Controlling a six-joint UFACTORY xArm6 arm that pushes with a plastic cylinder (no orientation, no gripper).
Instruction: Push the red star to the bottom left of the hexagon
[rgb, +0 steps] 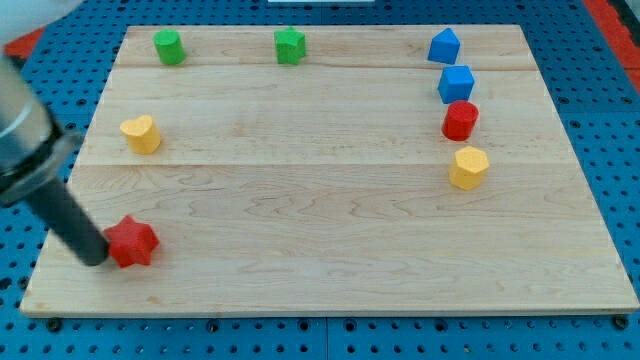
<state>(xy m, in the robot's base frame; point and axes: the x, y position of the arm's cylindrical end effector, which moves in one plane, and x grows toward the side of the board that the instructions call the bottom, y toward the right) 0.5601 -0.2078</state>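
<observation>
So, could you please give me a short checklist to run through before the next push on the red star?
1. My tip sits against the red star, on its left in the view: ok.
2. Target found, the yellow hexagon at the view's right: ok.
3. Star already at the hexagon's bottom left: not ok, it is far off.
4. Board between star and hexagon free of blocks: ok.
5. Red cylinder touching the hexagon: cannot tell.

Bright, even light across the board (330, 200); soft, short shadows under the blocks; no harsh glare; the arm (25, 130) at the view's left smeared with blur.
</observation>
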